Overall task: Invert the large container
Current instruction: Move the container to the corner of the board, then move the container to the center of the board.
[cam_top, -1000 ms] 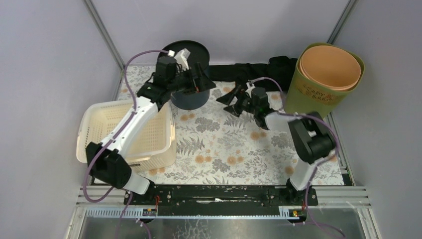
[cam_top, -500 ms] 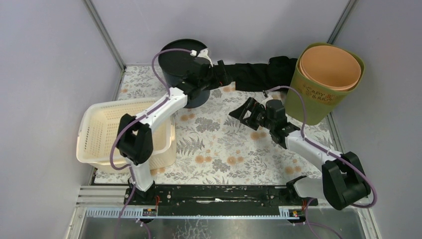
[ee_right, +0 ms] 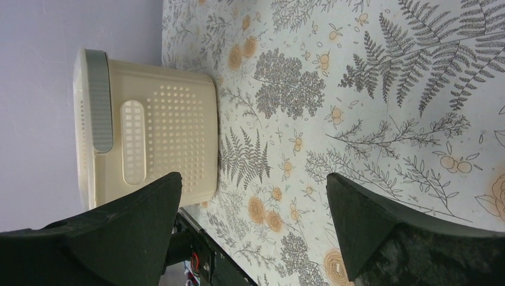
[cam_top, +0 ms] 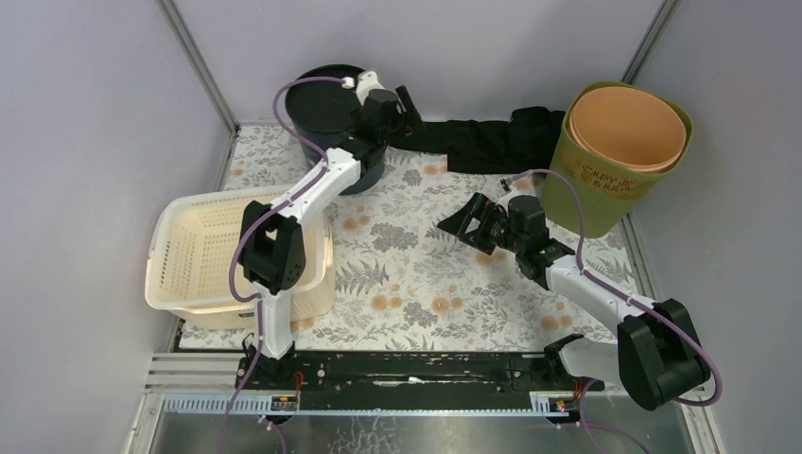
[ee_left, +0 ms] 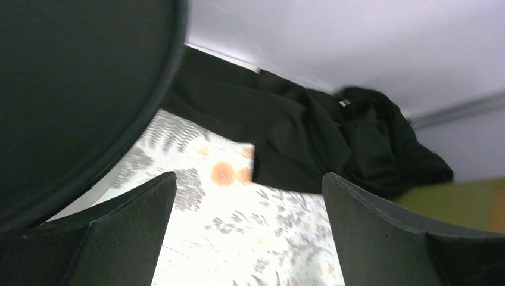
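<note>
Robot lab cell: grey wall panels [cam_top: 85, 142], aluminium frame posts [cam_top: 197, 66], arms [cam_top: 312, 189] bolted to rail [cam_top: 416, 371].

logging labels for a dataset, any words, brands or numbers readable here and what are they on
Nothing here reads clearly.
Green bin: rows of dark lettering on its side, too small to read.
Black cloth: a small pale tag, too blurred to read.
Basket, black container, mat: no text seen.
</note>
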Available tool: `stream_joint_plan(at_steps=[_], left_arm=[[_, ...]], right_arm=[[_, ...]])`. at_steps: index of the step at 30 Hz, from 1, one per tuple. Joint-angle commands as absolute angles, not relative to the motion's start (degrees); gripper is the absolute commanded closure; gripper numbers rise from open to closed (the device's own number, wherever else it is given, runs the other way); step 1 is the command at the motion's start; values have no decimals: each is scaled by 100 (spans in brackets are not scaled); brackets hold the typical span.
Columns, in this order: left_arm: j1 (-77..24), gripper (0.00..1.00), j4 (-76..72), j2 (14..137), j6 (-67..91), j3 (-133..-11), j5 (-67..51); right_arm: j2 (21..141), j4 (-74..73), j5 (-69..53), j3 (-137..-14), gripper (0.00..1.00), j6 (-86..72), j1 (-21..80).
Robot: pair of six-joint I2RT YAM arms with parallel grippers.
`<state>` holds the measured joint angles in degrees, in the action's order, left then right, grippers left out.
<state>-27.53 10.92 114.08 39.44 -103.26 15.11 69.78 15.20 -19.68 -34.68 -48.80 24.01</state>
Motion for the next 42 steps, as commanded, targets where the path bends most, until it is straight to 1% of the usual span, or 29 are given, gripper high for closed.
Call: stream_joint_plan(at_steps=[1, 10, 16, 23, 28, 31, 42], left_arm=[[-2107, 0, 1324, 11431, 4196, -10242, 2560], [-1023, 0, 1355, 11297, 4373, -10045, 2300], [-583, 0, 1438, 11414, 4208, -10169, 2247], [-209, 0, 1389, 11331, 4156, -9934, 2188], [-343, 0, 1337, 10861, 3911, -9808, 1569], [-641, 0, 1329, 10417, 3676, -9653, 1523], [-1327, 0, 1272, 8615, 3580, -8434, 289]], right_arm=[[6796, 1639, -2180, -3392, 2, -4755, 2388], [6553, 1604, -2300, -3209, 2, -4743, 2389], [6486, 1561, -2404, -3146, 2, -4728, 2389], [6482, 1579, -2424, -3059, 2, -4726, 2386], [6388, 1515, -2462, -3050, 0, -4676, 2391], [6295, 1406, -2461, -3042, 1, -4633, 2390], [5750, 695, -2514, -3190, 1, -4406, 2390]])
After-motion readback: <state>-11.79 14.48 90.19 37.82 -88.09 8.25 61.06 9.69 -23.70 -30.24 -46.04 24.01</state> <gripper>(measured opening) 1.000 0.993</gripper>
